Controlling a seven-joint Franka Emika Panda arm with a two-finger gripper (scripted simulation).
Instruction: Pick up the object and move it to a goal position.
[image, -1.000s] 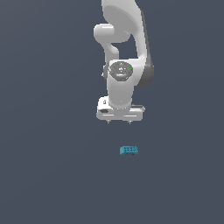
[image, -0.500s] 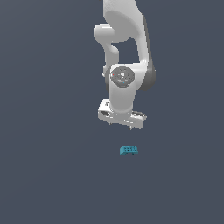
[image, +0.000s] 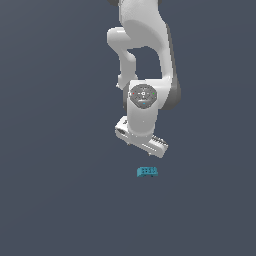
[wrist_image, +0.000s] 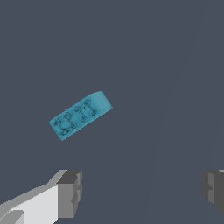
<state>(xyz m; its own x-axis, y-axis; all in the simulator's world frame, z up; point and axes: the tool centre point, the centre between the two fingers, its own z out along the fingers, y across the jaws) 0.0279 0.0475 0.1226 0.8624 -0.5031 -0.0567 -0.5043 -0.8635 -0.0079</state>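
Claw (image: 146, 146) w/ fingers (wrist_image: 70, 192) spread apart, empty, tilted, hanging above the surface (image: 60, 200). Teal block (image: 148, 172) lies flat just below it, not touching, not between the pads. Nothing else nearby; bare surface all around, no edges in view.

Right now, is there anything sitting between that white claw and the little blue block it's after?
Nothing visible. The gripper hangs open above the teal block, apart from it, with only bare dark floor around the block in both views.
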